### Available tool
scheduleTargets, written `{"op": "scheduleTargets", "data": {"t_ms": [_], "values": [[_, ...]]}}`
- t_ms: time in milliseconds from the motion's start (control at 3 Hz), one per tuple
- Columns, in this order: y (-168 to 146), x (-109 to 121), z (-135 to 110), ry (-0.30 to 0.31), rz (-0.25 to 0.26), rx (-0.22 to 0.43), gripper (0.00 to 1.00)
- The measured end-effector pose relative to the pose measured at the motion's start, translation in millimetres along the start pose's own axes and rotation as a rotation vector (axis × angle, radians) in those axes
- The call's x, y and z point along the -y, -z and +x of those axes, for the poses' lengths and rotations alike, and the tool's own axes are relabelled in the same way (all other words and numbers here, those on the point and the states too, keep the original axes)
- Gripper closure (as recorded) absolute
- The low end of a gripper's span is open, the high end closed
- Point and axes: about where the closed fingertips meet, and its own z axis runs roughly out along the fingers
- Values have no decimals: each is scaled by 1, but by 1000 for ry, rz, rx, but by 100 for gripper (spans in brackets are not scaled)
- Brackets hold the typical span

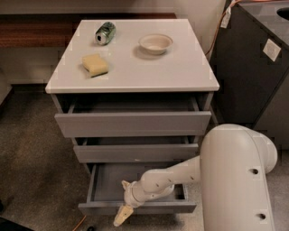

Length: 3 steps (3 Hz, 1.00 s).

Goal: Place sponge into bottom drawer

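Office or lab interior: grey carpet [31, 149], a white-topped drawer cabinet [133, 124], a dark grey unit [244, 67] beside it. The gripper [123, 215] hangs at the bottom drawer [149, 208] front.

Pale wall [201, 8], speckled grey floor [31, 180].
A white-topped bench [180, 76] stands by a dark cabinet [244, 67] at its right edge and a wooden ledge [36, 34] past its back-left corner. The tool [123, 215] hangs low below its front edge.

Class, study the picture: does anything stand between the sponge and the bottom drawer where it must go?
No loose object does. The sponge lies on the cabinet top, and the bottom drawer is pulled out. Only the robot's own arm crosses its opening, with the gripper at its front edge.
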Motion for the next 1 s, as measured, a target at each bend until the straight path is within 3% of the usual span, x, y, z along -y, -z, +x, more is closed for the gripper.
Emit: {"op": "scheduleTargets", "data": {"t_ms": [667, 1000], "values": [[98, -17, -83, 101, 11, -68, 0], [100, -17, -84, 104, 11, -69, 0]]}}
